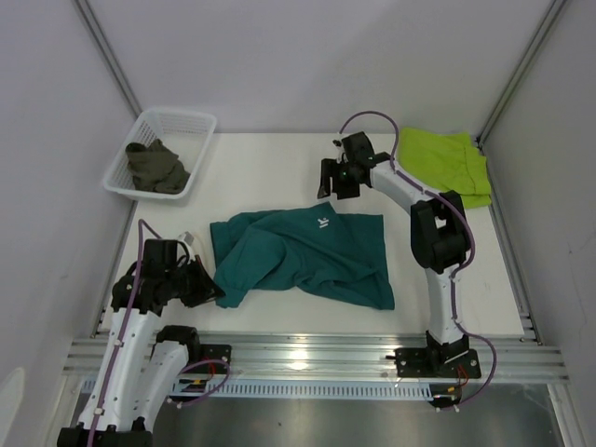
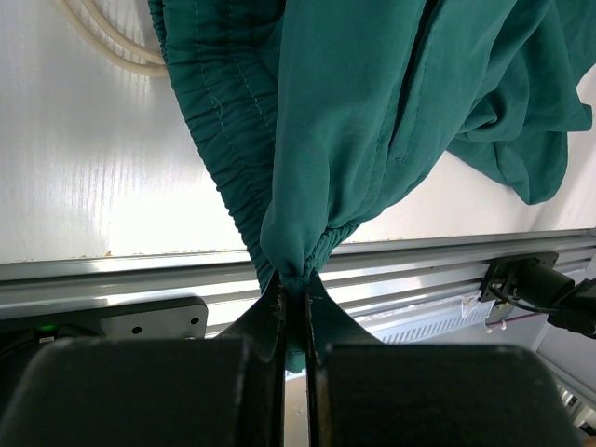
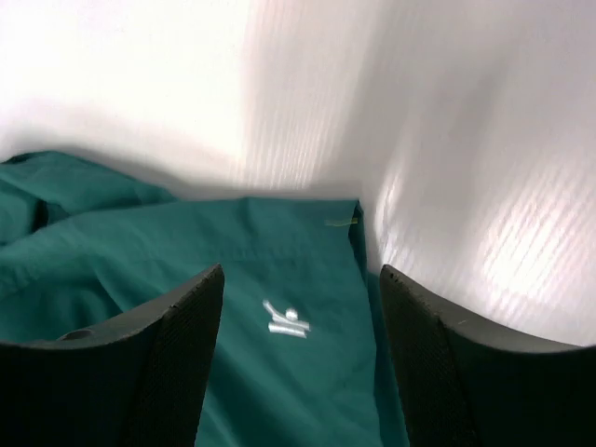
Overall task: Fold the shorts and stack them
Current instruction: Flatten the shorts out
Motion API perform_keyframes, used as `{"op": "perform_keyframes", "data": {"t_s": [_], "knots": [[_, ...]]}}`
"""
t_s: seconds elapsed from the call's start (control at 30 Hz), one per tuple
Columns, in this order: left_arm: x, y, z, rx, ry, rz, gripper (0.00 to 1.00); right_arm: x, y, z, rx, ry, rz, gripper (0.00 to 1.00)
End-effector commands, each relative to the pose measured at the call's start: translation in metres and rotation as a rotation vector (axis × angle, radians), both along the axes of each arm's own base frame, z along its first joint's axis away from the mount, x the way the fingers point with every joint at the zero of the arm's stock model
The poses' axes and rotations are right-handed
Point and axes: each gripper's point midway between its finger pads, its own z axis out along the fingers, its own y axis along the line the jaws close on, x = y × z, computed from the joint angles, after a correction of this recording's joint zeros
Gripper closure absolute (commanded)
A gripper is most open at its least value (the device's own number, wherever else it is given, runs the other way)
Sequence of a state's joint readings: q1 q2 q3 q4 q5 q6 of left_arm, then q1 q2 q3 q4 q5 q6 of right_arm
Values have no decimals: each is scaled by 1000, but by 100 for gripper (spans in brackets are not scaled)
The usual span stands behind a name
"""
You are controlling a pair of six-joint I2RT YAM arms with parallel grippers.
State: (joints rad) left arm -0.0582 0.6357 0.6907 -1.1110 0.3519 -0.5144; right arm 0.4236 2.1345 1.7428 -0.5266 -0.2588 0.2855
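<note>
Teal cloth is sitting pinched in the left gripper (image 2: 293,279): jaws are closed tight on a bunched waistband corner of the teal shorts (image 2: 372,121), with only a small nub of fabric in the bite. Right gripper (image 3: 298,307) is hovering wide open over the far edge by the white logo (image 3: 285,319), holding nothing. Shorts are lying rumpled mid-table. Risks: the thin pinch slipping out under any pull, or a one-sided drag skewing the whole pair and trailing the cream drawstring (image 2: 102,47). Lime-green pair (image 1: 447,163) is lying far right, close to the right arm's sweep.
</note>
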Motion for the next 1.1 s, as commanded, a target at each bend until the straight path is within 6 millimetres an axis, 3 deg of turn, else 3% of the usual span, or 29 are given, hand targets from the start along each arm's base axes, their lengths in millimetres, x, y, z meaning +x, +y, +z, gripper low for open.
{"op": "perform_keyframes", "data": {"t_s": [0.0,0.13,0.53,0.63,0.67,0.73,0.8,0.87,1.0,1.07], "knots": [[7,-5,13,-17,-50,-25,100,12,7,-6,8,-1,23,31],[9,-5,14,-21,-48,-26,100,16,9,-19,11,21,26,36],[12,-6,15,-23,-48,-32,100,16,10,-48,3,0,135,35],[12,-6,15,-21,-47,-33,99,13,12,-54,8,8,160,47],[13,-6,15,-20,-50,-32,99,11,11,-57,7,15,163,57],[13,-6,15,-20,-47,-32,100,12,14,-46,25,-12,172,74],[14,-5,16,-18,-49,-31,99,7,12,-42,32,-27,174,80],[15,-5,17,-15,-49,-31,99,10,12,-21,58,-70,167,98],[25,-3,28,0,-74,-31,99,30,0,17,160,-96,78,100],[29,-2,28,12,-62,-31,99,49,-19,32,221,-89,-6,100]]}}
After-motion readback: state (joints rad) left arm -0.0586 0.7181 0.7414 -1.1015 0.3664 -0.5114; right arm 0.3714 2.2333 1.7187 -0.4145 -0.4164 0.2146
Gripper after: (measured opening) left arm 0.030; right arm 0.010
